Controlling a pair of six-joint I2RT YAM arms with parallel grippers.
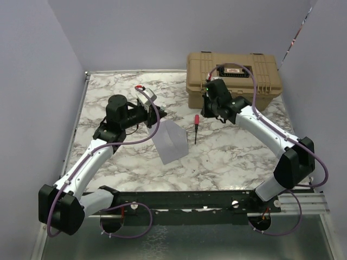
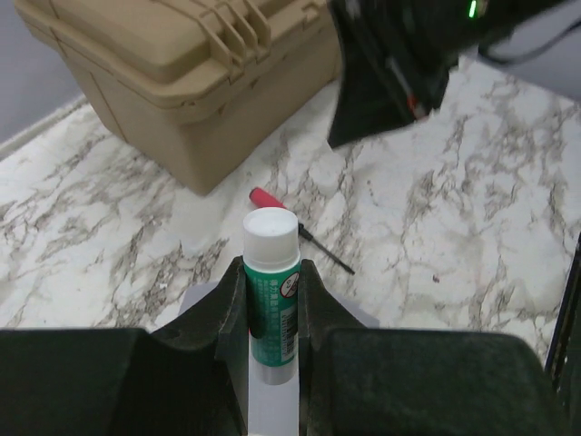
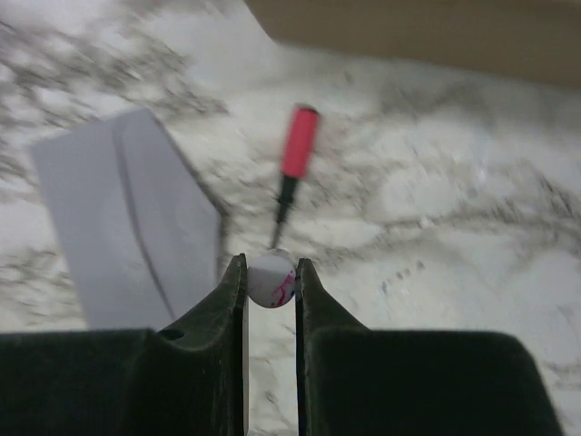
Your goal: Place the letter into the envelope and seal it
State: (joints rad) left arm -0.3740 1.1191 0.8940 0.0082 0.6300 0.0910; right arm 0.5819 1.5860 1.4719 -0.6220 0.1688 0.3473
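The grey envelope (image 1: 171, 141) lies flat on the marble table, with a crease line showing in the right wrist view (image 3: 118, 218). No tan letter sheet is in view. My left gripper (image 1: 157, 112) hovers over the envelope's far-left corner, shut on a green glue stick (image 2: 270, 291) with a white top. Grey paper of the envelope (image 2: 270, 413) shows below its jaws. My right gripper (image 1: 207, 110) hangs above the table to the right of the envelope, in front of the case. It is shut on a small white round cap (image 3: 271, 278) with red marks.
A big tan hard case (image 1: 233, 76) stands at the back right, also in the left wrist view (image 2: 182, 73). A red-handled screwdriver (image 1: 196, 125) lies between the envelope and the right gripper, also in the right wrist view (image 3: 292, 163).
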